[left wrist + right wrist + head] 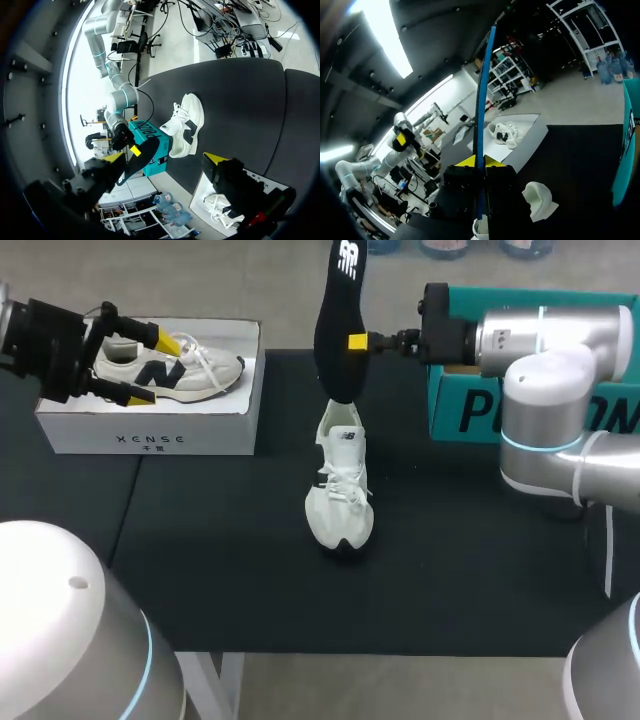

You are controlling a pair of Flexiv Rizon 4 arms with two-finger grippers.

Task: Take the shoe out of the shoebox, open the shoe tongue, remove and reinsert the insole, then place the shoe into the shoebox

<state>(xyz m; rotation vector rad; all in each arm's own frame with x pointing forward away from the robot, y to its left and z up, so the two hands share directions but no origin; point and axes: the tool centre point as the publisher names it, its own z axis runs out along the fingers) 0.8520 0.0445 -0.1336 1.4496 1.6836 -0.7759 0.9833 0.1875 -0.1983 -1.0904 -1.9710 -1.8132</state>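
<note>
A black insole point(340, 290) is clamped upright, upper centre, by the right gripper point(354, 341). The left gripper point(152, 368) is spread wide open, upper left.

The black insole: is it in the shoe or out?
Out: the right gripper holds the insole upright above the white shoe; whether its lower tip touches it, cannot tell.

white shoebox point(100, 436) — dark lettering | teal box point(465, 410) — large letters | insole point(338, 330): white logo

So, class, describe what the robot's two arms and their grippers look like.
The left arm and right arm are rounded silver-white tubes with thin light-blue rings at the joints. The left gripper and right gripper are black with yellow-tipped fingers.
</note>
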